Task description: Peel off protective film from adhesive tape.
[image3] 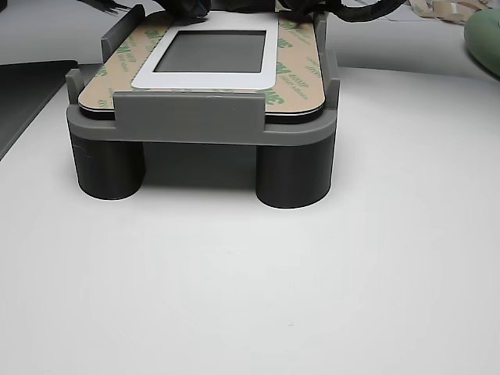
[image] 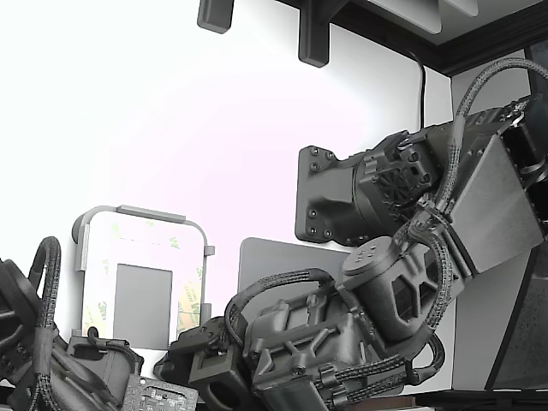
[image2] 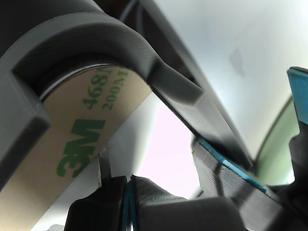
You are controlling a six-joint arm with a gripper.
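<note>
Grey plastic holder [image3: 201,117], raised on two stubby round legs, cradles one white panel [image3: 269,74] with a grey square patch [image3: 209,51] at its centre. Tan adhesive tape [image3: 117,74] frames the panel, covered by protective film [image3: 301,74] printed with green "3M" logos (the print runs down both long sides in the other view). At the exterior view's left the same holder [image: 81,235] stands against the pale tabletop [image3: 234,297]; to its right the dark robot arm [image: 377,282] reaches down toward it. Seen from the wrist, the logo-printed film [image2: 82,139] lies under the holder's curved rim, the gripper [image2: 159,187] close beside it, its jaws closed with fingertips meeting.
</note>
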